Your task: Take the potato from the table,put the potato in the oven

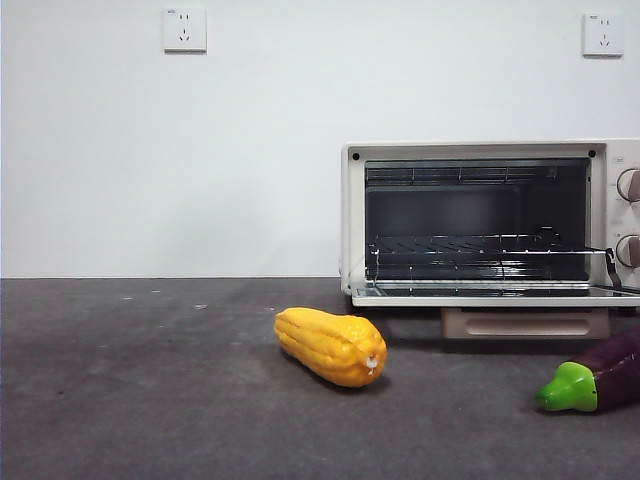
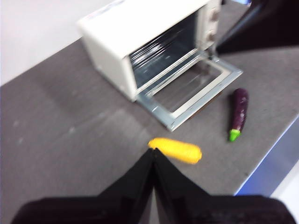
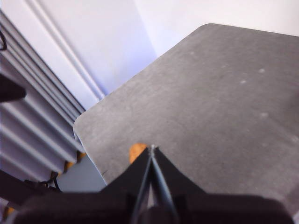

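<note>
Here, the small rounded orange-brown potato point(image 3: 137, 151) lies at a near edge of the dark grey matte surface point(image 1: 150, 380), half hidden behind the right tool point(image 3: 152, 151), whose black jaws are pressed together on nothing. The left tool point(image 2: 154, 155), jaws likewise closed and empty, hangs above the yellow ridged cob point(image 2: 176, 150). The cream boxy toaster oven point(image 1: 352, 215) stands open, and a purple eggplant point(image 1: 600, 378) lies just beside its dropped door. A clumsy approach could nudge the potato off the edge.
</note>
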`<action>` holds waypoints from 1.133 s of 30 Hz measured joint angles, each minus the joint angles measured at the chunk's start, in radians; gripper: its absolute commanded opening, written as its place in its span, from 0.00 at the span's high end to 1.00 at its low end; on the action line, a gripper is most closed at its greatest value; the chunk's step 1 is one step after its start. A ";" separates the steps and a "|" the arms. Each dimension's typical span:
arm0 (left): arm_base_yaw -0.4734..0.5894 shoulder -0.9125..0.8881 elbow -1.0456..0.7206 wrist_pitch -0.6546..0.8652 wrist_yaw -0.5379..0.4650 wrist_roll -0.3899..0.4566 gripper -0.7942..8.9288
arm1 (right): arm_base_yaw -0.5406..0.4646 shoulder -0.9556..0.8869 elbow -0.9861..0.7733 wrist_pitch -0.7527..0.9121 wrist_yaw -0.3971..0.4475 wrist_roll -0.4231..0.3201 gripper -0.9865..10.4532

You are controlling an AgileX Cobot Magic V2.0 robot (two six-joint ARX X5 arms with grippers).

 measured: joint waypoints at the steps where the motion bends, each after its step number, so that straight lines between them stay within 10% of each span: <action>1: 0.000 -0.045 -0.040 -0.001 -0.001 -0.016 0.92 | 0.021 0.034 0.036 -0.011 0.011 -0.011 0.92; 30: -0.004 -0.874 -0.609 -0.002 -0.083 -0.218 0.92 | 0.346 0.806 0.676 -0.126 0.198 -0.236 0.91; 34: -0.006 -0.872 -0.658 -0.002 -0.067 -0.228 0.92 | 0.359 0.906 0.678 -0.077 0.204 -0.251 0.61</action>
